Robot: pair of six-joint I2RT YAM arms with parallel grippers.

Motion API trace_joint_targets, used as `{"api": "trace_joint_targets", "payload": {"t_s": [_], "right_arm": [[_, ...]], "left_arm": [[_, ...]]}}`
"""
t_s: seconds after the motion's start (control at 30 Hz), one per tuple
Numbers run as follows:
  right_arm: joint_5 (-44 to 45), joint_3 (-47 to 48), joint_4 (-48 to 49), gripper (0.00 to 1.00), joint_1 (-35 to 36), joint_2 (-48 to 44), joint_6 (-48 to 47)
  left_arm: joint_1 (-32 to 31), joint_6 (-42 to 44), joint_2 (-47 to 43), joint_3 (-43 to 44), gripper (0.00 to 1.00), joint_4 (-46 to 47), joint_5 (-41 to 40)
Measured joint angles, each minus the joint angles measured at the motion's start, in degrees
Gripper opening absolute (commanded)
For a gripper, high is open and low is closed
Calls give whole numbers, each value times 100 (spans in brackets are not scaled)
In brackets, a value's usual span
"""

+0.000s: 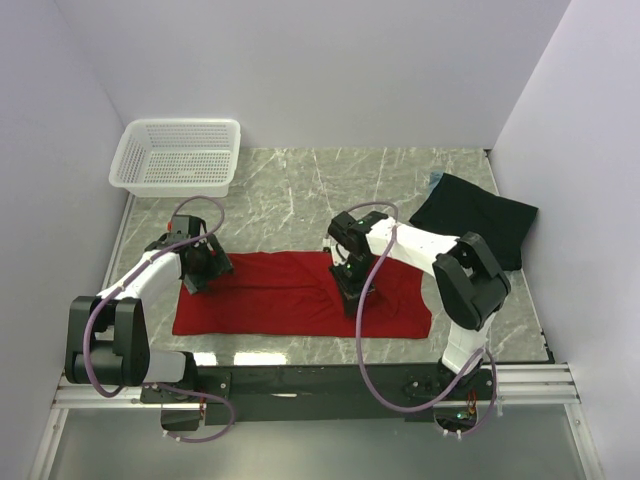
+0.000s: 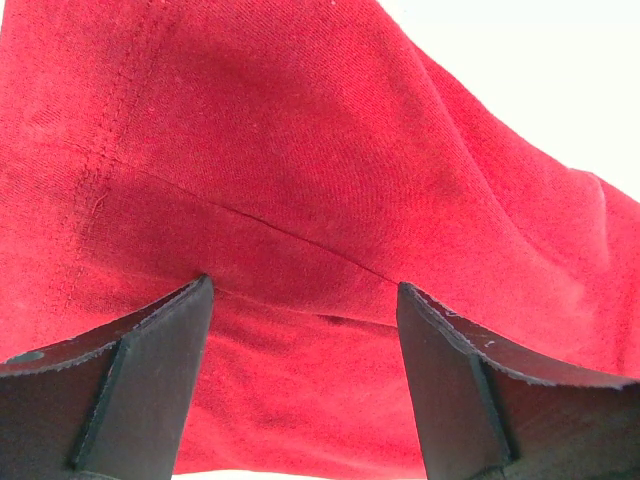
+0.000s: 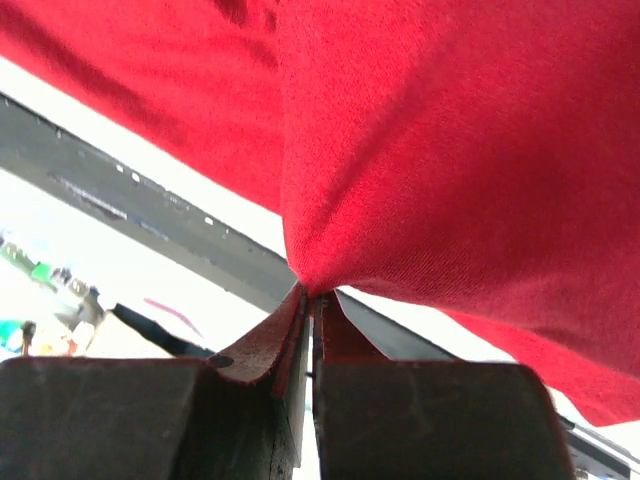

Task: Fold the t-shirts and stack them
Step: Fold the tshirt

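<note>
Currently the plain bright red cloth t-shirt (image 1: 290, 300) lies as a wide band across the near middle of the grey marble-pattern table (image 1: 290, 190). Left claw (image 2: 305, 300): fingers apart, at the shirt's far left corner, red cloth filling the view past the tips. Right claw (image 3: 310, 297): fingers together, clamped on a pinch of red cloth right of the shirt's middle, the cloth drawn to a point at the tips. Black cloth t-shirt (image 1: 478, 222) lies at far right, well apart, with a light blue cloth edge (image 1: 436, 180) at its far-left corner. White plastic mesh basket (image 1: 178, 155) stands at far left.
</note>
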Motion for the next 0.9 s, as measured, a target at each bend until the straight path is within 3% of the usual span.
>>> {"api": "trace_joint_targets", "payload": {"t_s": [0.17,0.23,0.27,0.47,0.63,0.77,0.9], "right_arm": [[-358,63,-240,10,0,164,-264],[-555,109,-273,19,2,223,-341],[-640,127,-275,31,17,234,-378],[-605,225,-234,47,37,138,-208],[-92,-341,149,49,-129,-728,413],[592,-1130,306,49,-682,-1672,962],[1259,-1709,358,48,-1202,-1827,1303]], "left_arm": [[0,2,4,0,80,2,15],[0,2,11,0,80,4,17],[0,2,13,0,80,7,20],[0,26,76,-24,80,66,31],[0,44,118,-44,80,90,59],[0,61,162,-50,80,120,81],[0,109,225,-50,80,168,98]]}}
